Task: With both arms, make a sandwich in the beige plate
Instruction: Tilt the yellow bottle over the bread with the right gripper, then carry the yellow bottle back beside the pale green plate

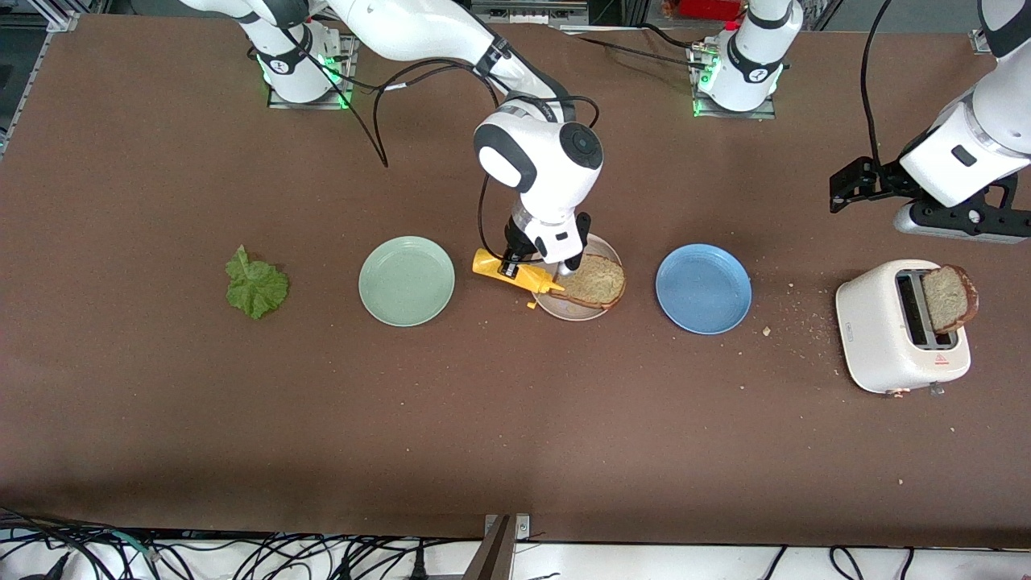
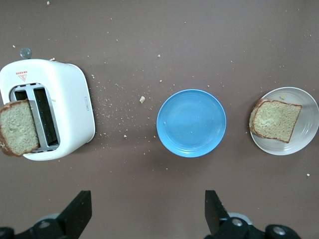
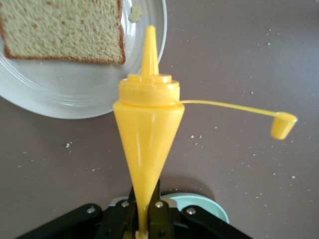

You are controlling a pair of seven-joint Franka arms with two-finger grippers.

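My right gripper (image 1: 515, 266) is clenched on a yellow squeeze bottle (image 1: 515, 275) at the centre of the front view. The bottle is tipped, with its nozzle over the rim of the beige plate (image 1: 573, 312). In the right wrist view the open cap (image 3: 282, 124) dangles on its tether. I hold the bottle around the middle of its body, so the soft plastic walls will give if I pinch harder.

One bread slice (image 1: 598, 282) lies flat on the plate, overhanging the rim a little toward the blue plate (image 1: 703, 288). I judge it light, spongy and crumbly, since crumbs are scattered on the table beside the toaster (image 1: 886, 338). It is best taken across two crust edges with a gentle pinch.

The second slice (image 1: 949, 298) stands out of a toaster slot, with enough of its upper edge exposed to be gripped flat across both faces. My left gripper (image 1: 854, 185) waits there, jaws spread wide and holding nothing, over the table near the toaster.

The lettuce leaf (image 1: 256, 283) lies on the bare table toward the right arm's end. The mint-green plate (image 1: 407, 281) sits between it and the beige plate. The leaf looks limp, thin and easily torn, and I would pick it up at a raised ruffle near its middle.
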